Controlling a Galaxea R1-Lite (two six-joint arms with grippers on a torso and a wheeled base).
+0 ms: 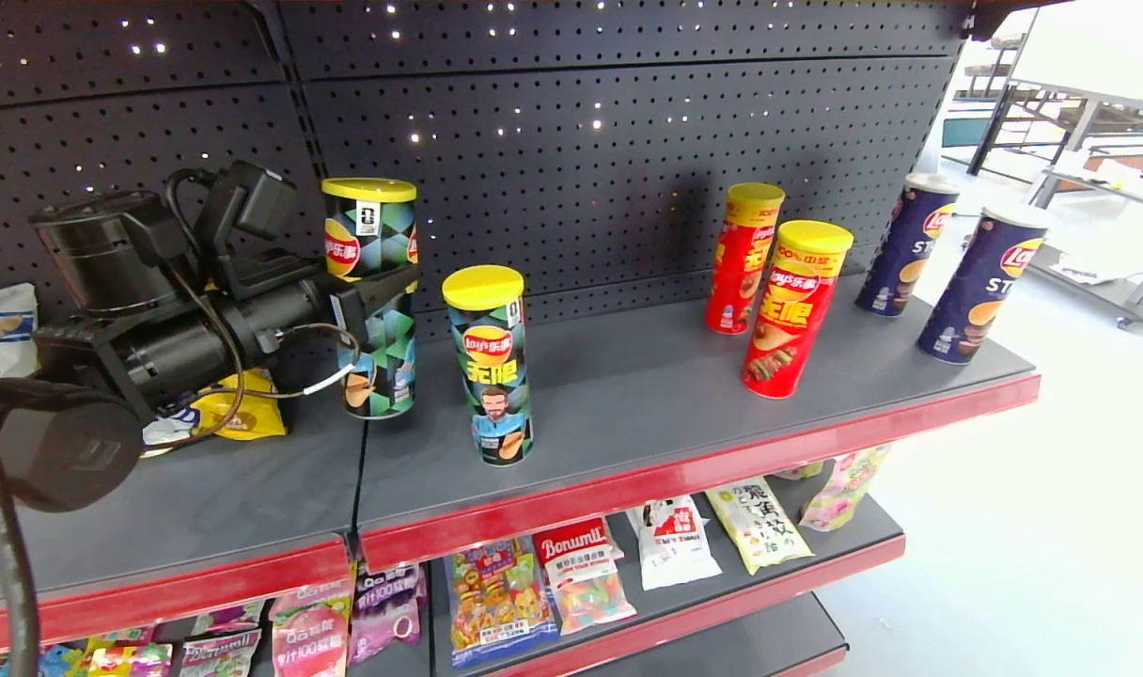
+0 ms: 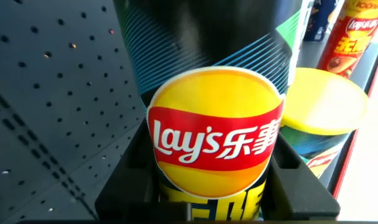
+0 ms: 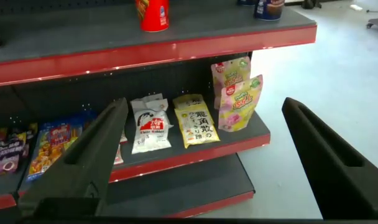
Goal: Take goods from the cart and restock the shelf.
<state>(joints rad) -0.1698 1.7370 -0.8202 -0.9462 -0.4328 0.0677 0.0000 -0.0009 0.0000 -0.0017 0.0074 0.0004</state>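
- The left gripper [image 1: 383,293] is clamped on the sides of a green can [image 1: 369,240], about mid-height.
- The green can is held upright in the air above the left of the shelf [image 1: 628,404].
- A second can [image 1: 489,367] stands just beside it, nearer the front edge, apart from the gripper.
- Red cans [image 1: 797,310] and blue cans [image 1: 980,287] stand farther right.
- The right gripper [image 3: 204,155] has its fingers wide apart, holding nothing, and faces the bags [image 3: 195,121] on the lower shelf [image 3: 176,160].
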